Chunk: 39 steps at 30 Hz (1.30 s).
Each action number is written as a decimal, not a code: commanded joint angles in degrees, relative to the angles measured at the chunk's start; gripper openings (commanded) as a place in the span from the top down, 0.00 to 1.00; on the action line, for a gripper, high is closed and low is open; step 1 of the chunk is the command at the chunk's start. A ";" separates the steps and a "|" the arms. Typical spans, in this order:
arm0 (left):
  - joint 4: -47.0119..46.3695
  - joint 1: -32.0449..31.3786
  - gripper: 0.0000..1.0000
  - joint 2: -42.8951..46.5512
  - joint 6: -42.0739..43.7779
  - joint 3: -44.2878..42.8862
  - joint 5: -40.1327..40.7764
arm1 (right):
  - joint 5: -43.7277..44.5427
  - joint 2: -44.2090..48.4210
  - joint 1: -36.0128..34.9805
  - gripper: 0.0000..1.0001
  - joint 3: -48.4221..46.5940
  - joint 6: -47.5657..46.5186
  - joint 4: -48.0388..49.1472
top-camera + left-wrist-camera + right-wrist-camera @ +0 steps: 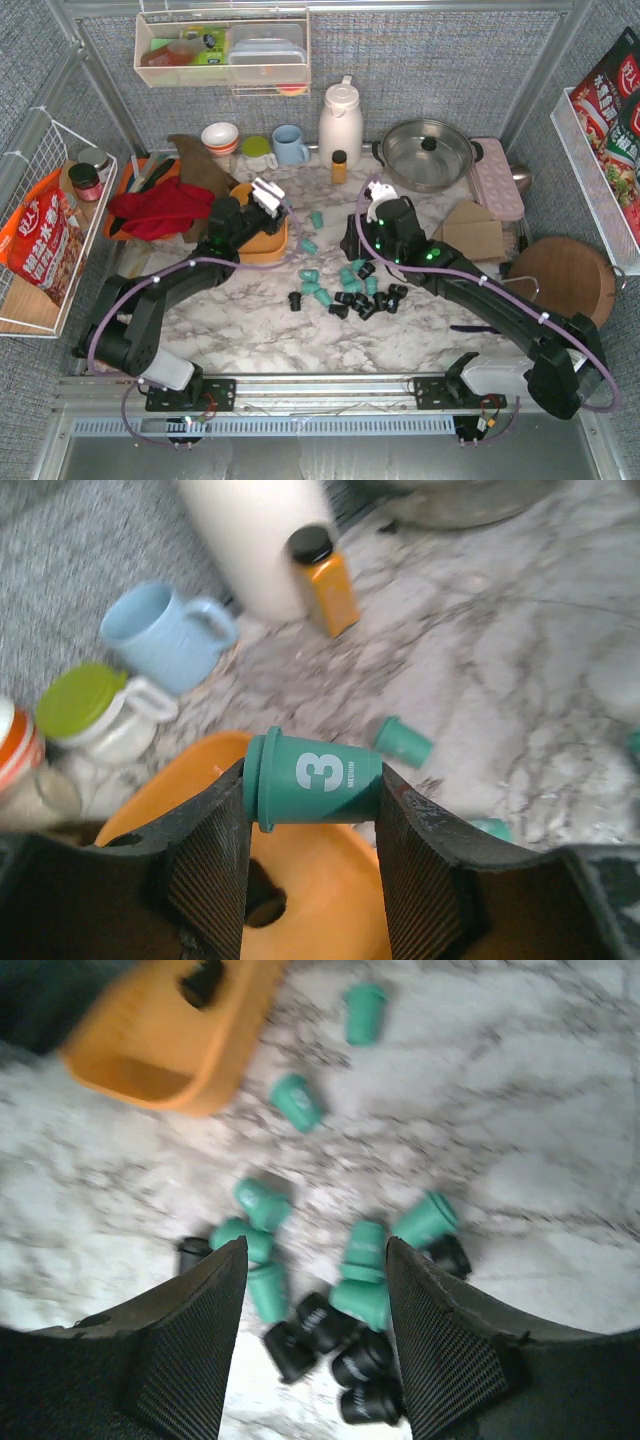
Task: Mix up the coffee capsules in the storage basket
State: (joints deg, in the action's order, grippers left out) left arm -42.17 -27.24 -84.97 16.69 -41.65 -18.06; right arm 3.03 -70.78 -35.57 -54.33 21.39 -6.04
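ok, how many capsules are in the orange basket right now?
1: a black capsule lying in the basket. A teal capsule is gripped in the left pincer above it, not in yet. The left arm hides part of the basket, so more may be hidden.

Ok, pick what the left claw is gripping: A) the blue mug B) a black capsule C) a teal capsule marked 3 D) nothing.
C: the left claw pinches a teal capsule printed with a 3, over the orange basket.
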 commanded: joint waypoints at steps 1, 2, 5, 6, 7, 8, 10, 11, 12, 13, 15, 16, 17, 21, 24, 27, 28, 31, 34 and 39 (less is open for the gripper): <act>7.73 3.73 0.61 -4.07 -8.89 -4.59 5.84 | 3.67 -1.41 -0.27 0.38 1.39 -6.09 -7.85; 9.54 4.48 0.60 -5.32 -9.90 -5.83 6.45 | 3.36 -2.05 -0.27 0.38 1.50 -6.39 -8.61; 12.86 5.54 0.57 -8.90 -12.48 -8.55 8.27 | 3.11 -4.47 -0.56 0.38 1.53 -5.92 -10.80; 13.44 5.72 0.52 -9.84 -13.18 -9.24 8.82 | 3.05 -5.23 -0.87 0.38 1.69 -5.53 -10.98; 13.88 6.02 0.49 -10.58 -14.04 -9.58 9.32 | 2.95 -5.91 -1.23 0.37 1.96 -5.22 -10.76; 14.26 6.32 0.45 -11.17 -14.70 -10.00 9.69 | 2.85 -6.73 -1.73 0.37 2.28 -5.06 -10.41; 14.83 6.85 0.36 -11.84 -15.49 -10.43 10.32 | 3.09 -8.71 -2.84 0.36 2.51 -4.83 -9.65; 14.77 7.19 0.28 -11.88 -15.80 -10.44 10.64 | 3.26 -9.96 -3.44 0.35 2.36 -4.78 -9.60; 14.71 7.39 0.21 -11.78 -16.10 -10.47 10.90 | 3.53 -11.16 -4.05 0.34 2.04 -4.78 -9.67; 14.62 7.67 0.13 -11.53 -16.23 -10.42 11.02 | 4.13 -12.61 -4.76 0.34 1.68 -4.89 -9.87; 14.21 7.82 0.01 -10.88 -16.41 -10.29 11.23 | 6.21 -15.58 -6.20 0.33 0.52 -5.43 -10.92; 14.04 7.86 0.01 -10.39 -16.61 -10.16 11.33 | 7.41 -17.10 -6.89 0.33 -0.18 -5.74 -11.67; 13.76 7.83 0.01 -9.93 -16.72 -10.10 11.33 | 8.53 -18.48 -7.48 0.33 -0.95 -6.08 -12.32; 12.02 7.83 0.01 -8.22 -17.73 -9.36 10.95 | 13.47 -22.58 -9.57 0.34 -2.36 -7.14 -14.27; 11.57 7.86 0.01 -7.13 -19.27 -9.35 10.74 | 15.24 -24.42 -10.08 0.35 -4.47 -7.02 -14.92; 11.44 7.82 0.01 -6.51 -19.89 -9.41 9.04 | 15.94 -25.93 -10.12 0.37 -4.89 -6.59 -15.22; 11.28 7.82 0.01 -6.33 -20.27 -9.37 8.67 | 16.02 -26.32 -10.12 0.38 -4.87 -6.43 -15.16; 11.01 7.88 0.01 -6.01 -21.41 -9.38 7.90 | 15.98 -27.09 -10.13 0.40 -4.82 -5.79 -14.63; 11.04 7.81 0.01 -5.61 -21.78 -9.40 7.79 | 16.56 -26.67 -10.21 0.40 -4.71 -5.04 -14.59; 10.97 7.77 0.01 -5.05 -22.03 -9.15 7.66 | 16.70 -24.38 -10.22 0.40 -3.50 -3.99 -13.01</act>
State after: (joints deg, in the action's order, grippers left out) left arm -29.10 -19.46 -90.61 -4.58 -50.89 -9.47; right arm 18.61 -96.47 -45.74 -58.46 15.92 -20.27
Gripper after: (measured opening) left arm 0.992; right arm 0.599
